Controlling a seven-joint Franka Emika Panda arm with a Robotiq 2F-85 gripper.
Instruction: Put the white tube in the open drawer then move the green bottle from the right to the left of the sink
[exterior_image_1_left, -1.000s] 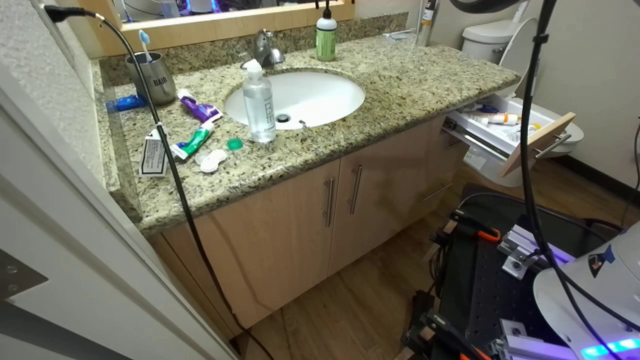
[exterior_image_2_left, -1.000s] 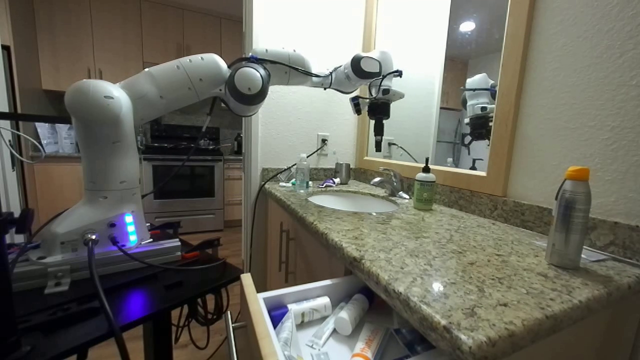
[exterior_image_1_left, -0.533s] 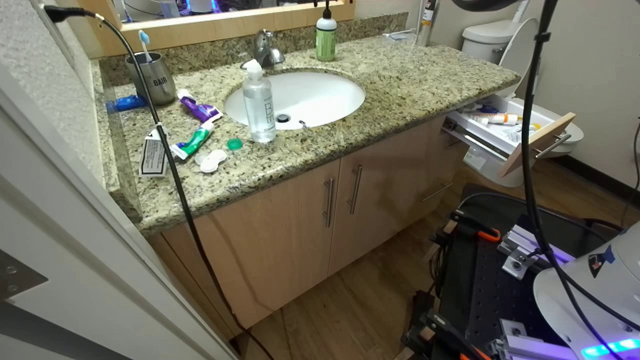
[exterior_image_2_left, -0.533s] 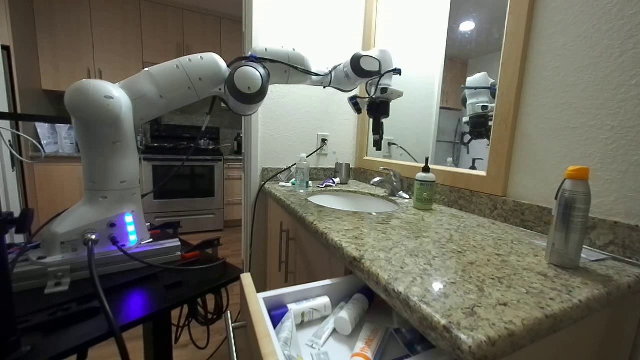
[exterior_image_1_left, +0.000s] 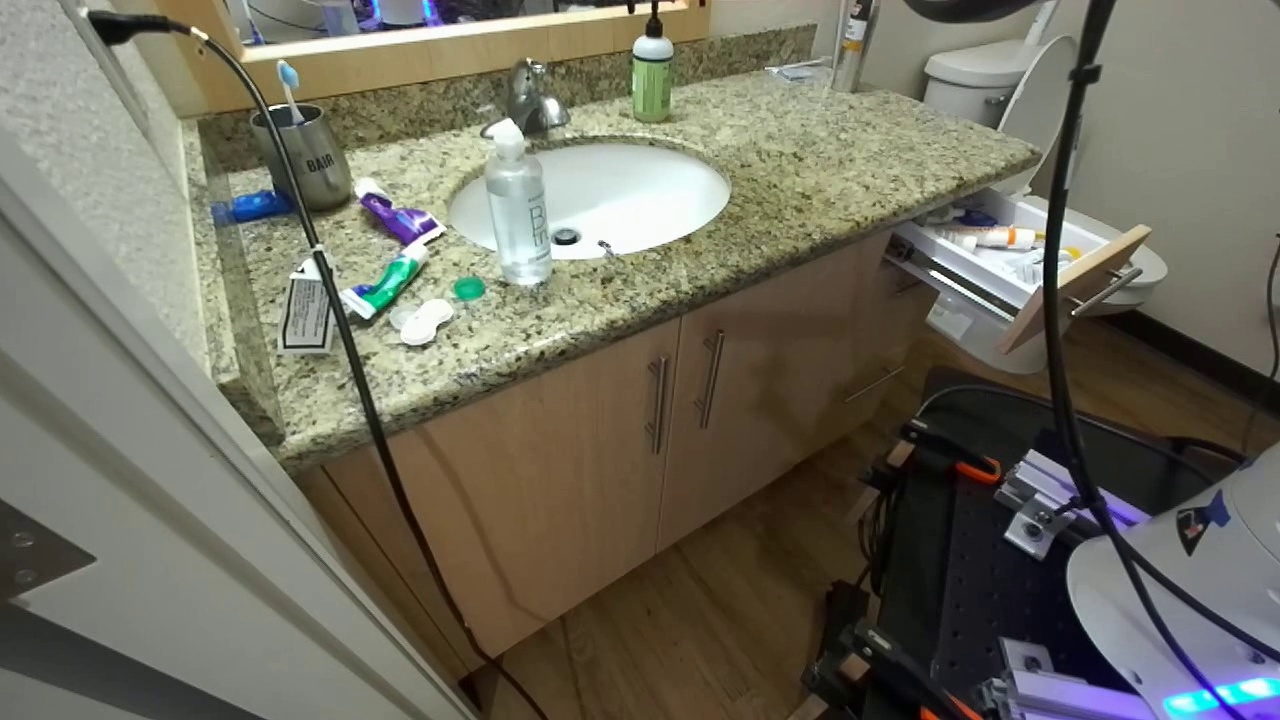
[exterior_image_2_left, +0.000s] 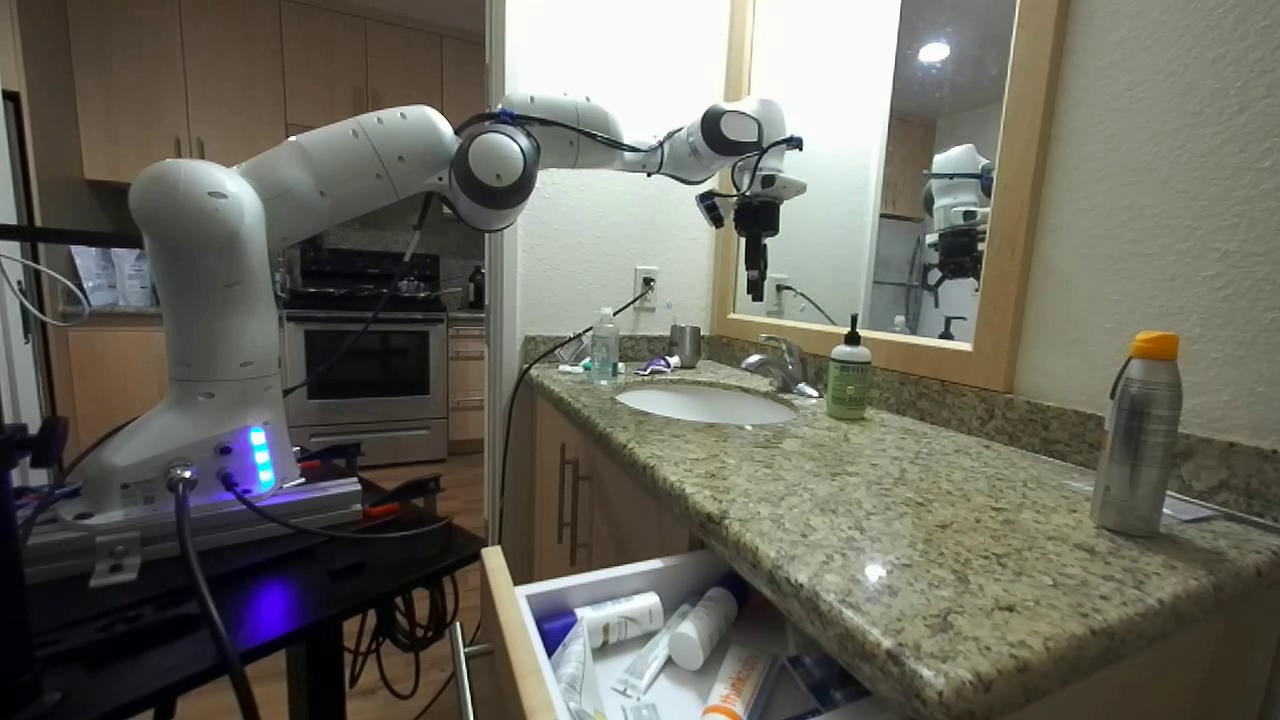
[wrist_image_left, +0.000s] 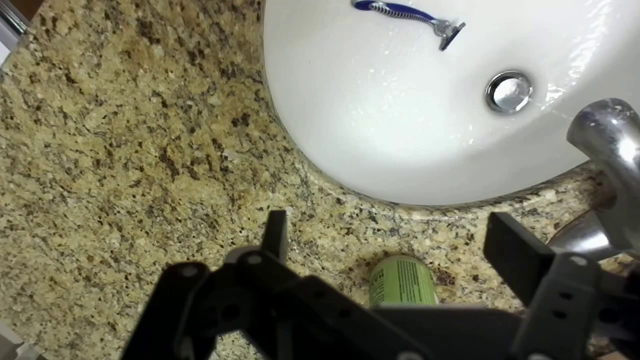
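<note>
Wrist view: gripper (wrist_image_left: 390, 232) hangs spread, probably to straddle the green soap bottle (wrist_image_left: 403, 282), 6 o'clock off the sink (wrist_image_left: 375, 135).

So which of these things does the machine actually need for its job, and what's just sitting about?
For the job:
green bottle
sink
open drawer
slim white tube in the drawer, probably the one meant

Just about:
clear bottle
purple tube
green-and-white tube
metal cup
toothbrush
blue razor in the sink
silver can
</note>
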